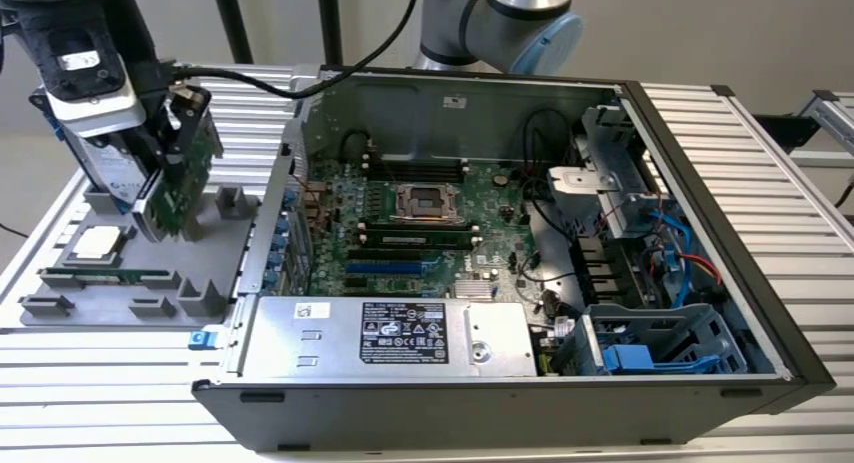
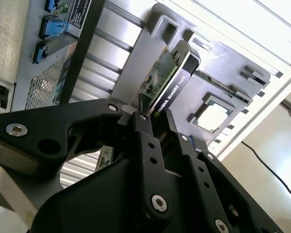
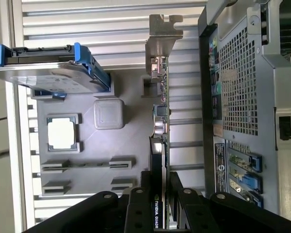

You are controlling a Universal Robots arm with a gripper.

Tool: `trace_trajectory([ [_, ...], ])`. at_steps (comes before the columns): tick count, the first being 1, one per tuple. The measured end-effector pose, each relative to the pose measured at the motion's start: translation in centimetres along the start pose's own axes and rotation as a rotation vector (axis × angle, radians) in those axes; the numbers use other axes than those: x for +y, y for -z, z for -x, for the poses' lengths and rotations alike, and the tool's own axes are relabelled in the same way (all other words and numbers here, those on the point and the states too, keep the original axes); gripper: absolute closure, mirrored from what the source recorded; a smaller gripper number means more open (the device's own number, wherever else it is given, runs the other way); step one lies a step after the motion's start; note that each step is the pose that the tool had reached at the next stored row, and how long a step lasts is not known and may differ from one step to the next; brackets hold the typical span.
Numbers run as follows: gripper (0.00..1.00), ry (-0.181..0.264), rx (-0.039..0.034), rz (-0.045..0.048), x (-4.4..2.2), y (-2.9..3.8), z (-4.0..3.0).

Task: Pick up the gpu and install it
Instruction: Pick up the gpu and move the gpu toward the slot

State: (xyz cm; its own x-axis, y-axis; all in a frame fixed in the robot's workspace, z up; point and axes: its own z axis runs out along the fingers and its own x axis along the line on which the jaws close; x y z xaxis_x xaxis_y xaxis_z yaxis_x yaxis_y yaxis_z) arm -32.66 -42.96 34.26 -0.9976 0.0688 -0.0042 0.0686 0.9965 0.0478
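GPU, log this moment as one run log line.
gripper: shut on gpu | gpu: over gray tray, outside open computer case | install: not yet done

The gpu (image 2: pixel 170 77) is showing a smooth black plastic shroud against its green board, its bracket (image 3: pixel 161 41) gleaming bare metal. The end effector (image 2: pixel 157 121) is looking matt black, dotted with shiny screws (image 2: pixel 158 203). The tray (image 3: pixel 131 131) is looking like dull grey plastic; the table (image 1: pixel 120 383) is shining as ribbed metal.

Robot lab — opened computer case (image 1: pixel 507 418)
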Motion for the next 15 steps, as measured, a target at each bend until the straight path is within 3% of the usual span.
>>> trace_trajectory([
  [15, 1.00, 0.000, 0.0000, 0.0000, 0.07, 1.37, 0.00],
])
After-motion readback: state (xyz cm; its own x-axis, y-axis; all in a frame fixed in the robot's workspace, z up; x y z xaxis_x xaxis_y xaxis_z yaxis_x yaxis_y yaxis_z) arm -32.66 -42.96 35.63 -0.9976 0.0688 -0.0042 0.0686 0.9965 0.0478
